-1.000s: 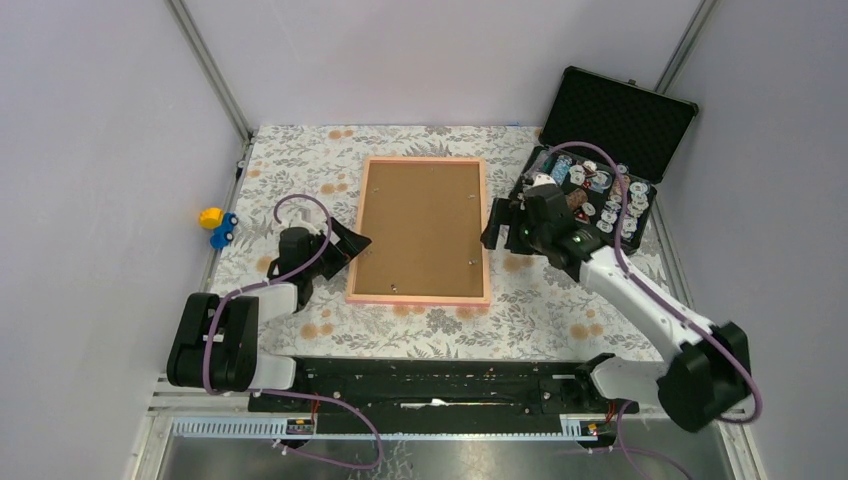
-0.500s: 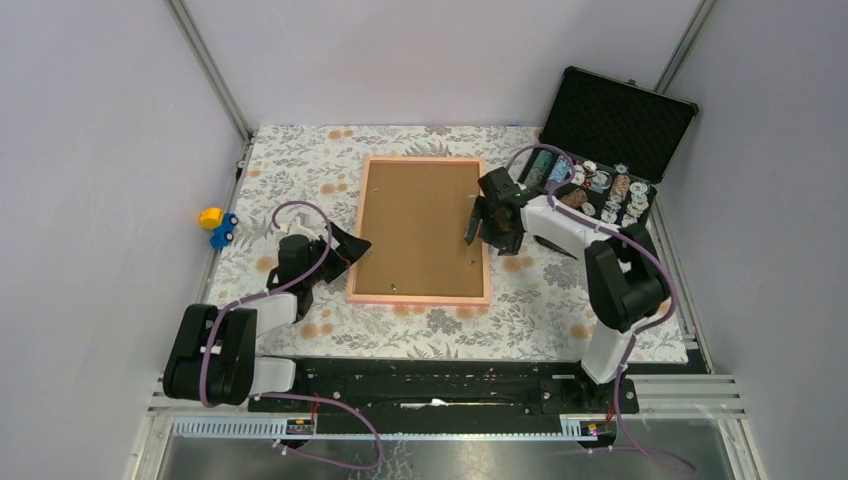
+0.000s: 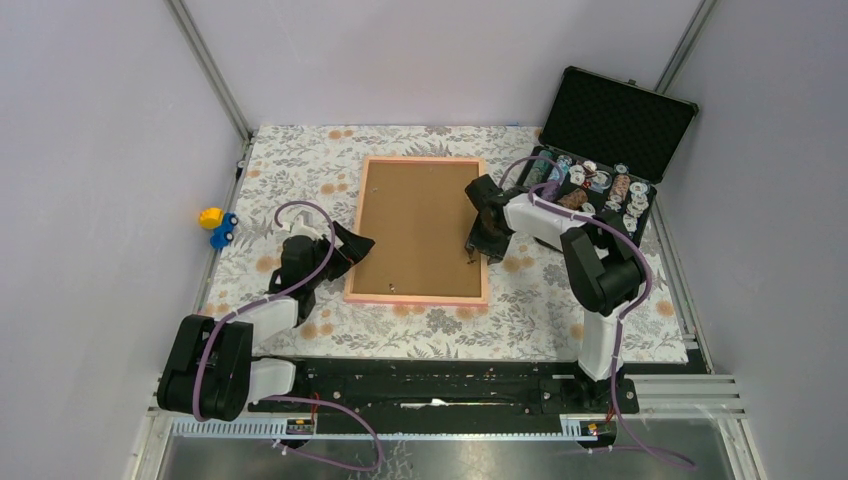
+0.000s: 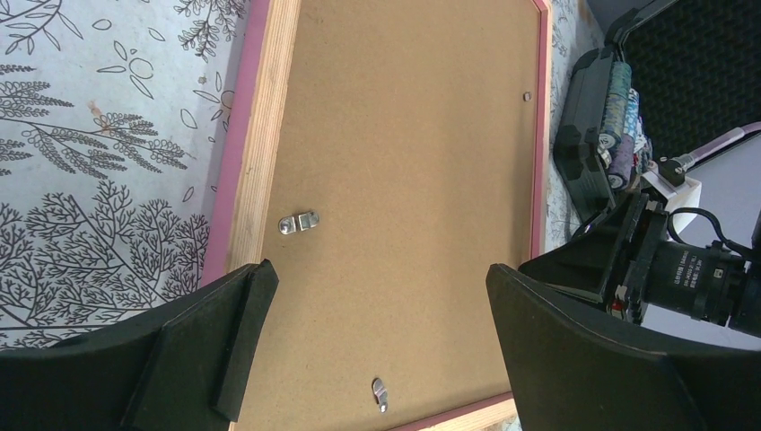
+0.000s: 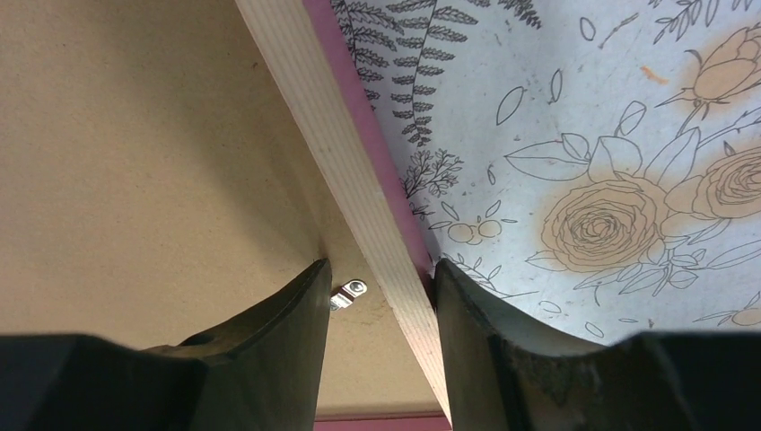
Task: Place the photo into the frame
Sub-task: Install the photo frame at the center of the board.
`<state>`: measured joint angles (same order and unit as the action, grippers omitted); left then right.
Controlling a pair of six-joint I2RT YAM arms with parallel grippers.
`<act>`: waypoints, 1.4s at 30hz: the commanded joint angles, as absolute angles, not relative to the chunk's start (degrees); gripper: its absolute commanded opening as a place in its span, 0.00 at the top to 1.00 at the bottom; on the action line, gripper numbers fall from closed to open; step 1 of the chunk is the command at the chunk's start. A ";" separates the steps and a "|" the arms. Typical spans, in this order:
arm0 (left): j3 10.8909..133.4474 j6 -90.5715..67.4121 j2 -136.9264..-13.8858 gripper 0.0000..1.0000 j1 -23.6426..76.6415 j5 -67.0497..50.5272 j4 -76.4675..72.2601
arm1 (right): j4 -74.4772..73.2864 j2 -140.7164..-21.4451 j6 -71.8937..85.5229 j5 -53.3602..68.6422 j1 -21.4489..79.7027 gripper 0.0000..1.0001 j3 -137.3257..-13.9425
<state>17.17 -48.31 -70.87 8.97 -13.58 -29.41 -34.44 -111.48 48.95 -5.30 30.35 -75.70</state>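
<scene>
The salmon-pink frame [image 3: 425, 160] lies face down on the floral cloth, with its brown backing board [image 3: 418, 228] facing up. The photo is not in view. My left gripper [image 3: 352, 245] is open at the frame's near left edge. In the left wrist view [image 4: 377, 287] its jaws span the board above a metal clip [image 4: 380, 391]. My right gripper [image 3: 478, 250] is at the frame's right edge. In the right wrist view [image 5: 379, 269] its jaws stand narrowly apart astride the wooden rail [image 5: 332, 144], beside a small clip [image 5: 348, 292].
An open black case [image 3: 615, 120] holding several small round pieces stands at the back right, close behind my right arm. A yellow and blue toy [image 3: 216, 226] lies at the table's left edge. Grey walls enclose the table on three sides.
My right gripper, already by the frame's right edge, came down over the rail. My left gripper edged slightly toward the frame.
</scene>
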 commanded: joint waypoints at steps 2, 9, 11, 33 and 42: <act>17.44 -47.55 -70.39 0.01 9.31 -12.39 -31.39 | -35.04 -110.11 49.25 -4.69 32.25 0.48 -74.04; 18.41 -47.31 -71.74 0.01 9.49 -12.78 -31.03 | -33.86 -107.98 45.19 -4.27 33.09 0.42 -73.22; 18.50 -47.29 -71.89 0.01 9.49 -12.91 -31.02 | -33.93 -108.11 44.85 -3.48 33.29 0.42 -72.95; 18.15 -47.29 -71.69 0.01 9.49 -13.16 -31.62 | -35.44 -107.36 37.47 -9.52 34.41 0.73 -68.80; 17.78 -47.20 -71.23 0.01 9.49 -13.25 -31.98 | -34.60 -109.67 23.35 -12.87 34.38 1.00 -71.70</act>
